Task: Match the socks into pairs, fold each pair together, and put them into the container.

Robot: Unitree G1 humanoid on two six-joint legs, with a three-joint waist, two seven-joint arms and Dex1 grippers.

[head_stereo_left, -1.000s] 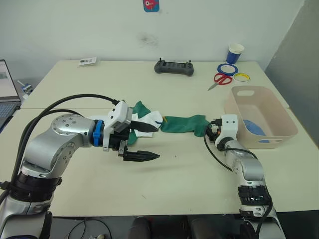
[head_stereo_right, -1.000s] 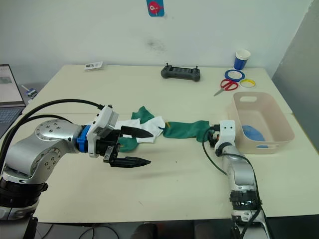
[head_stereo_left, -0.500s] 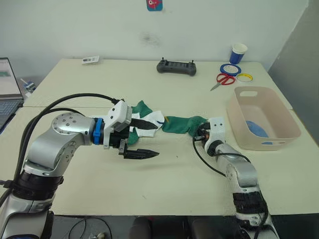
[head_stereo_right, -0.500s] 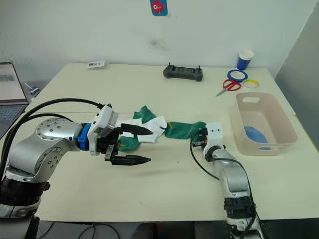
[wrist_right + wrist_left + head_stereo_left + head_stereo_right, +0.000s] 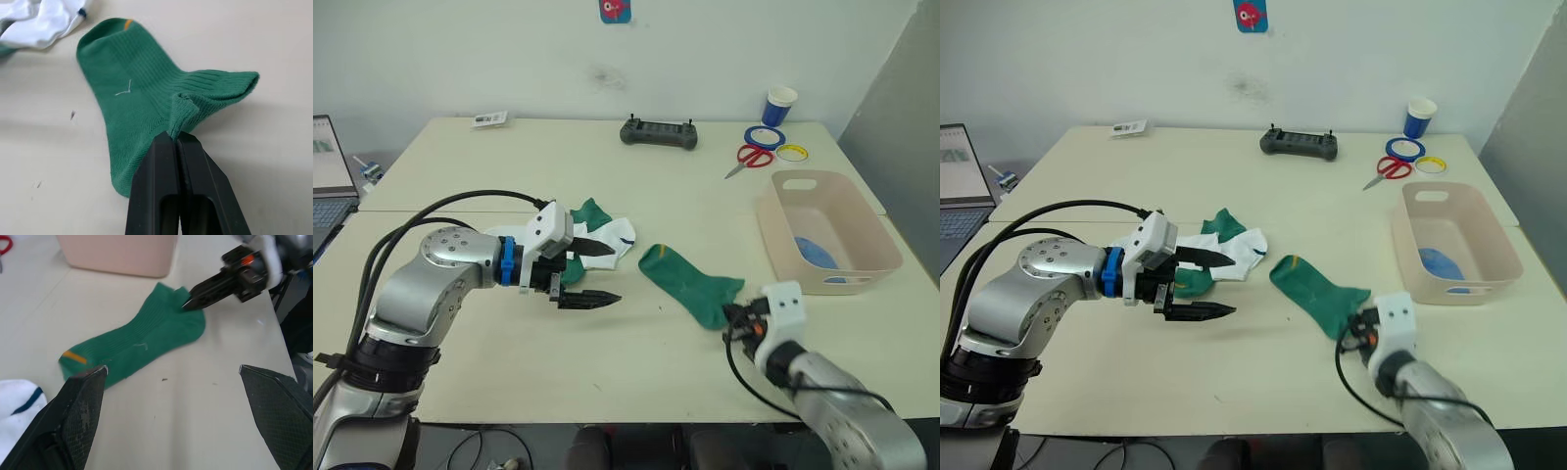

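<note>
A dark green sock [image 5: 685,284] with a yellow mark lies flat on the table, apart from the pile. My right gripper [image 5: 734,318] is shut on its cuff edge at the near right end, as the right wrist view shows with both fingers [image 5: 161,161] pinched on the fabric. A pile of white socks [image 5: 612,237] and another green sock [image 5: 592,211] sits to the left. My left gripper [image 5: 617,274] stands open just in front of that pile, holding nothing. The container [image 5: 850,279] stands at the right with a blue sock [image 5: 816,253] inside.
At the back of the table lie a black controller [image 5: 658,133], red scissors [image 5: 747,157], two tape rolls [image 5: 763,134] and a blue-and-white cup [image 5: 779,105]. A small card [image 5: 485,119] is at the back left, and a laptop [image 5: 328,186] stands past the left edge.
My right gripper has pulled the green sock toward the near right, away from the pile, and the sock now lies separate. The left gripper has stayed open in about the same place.
</note>
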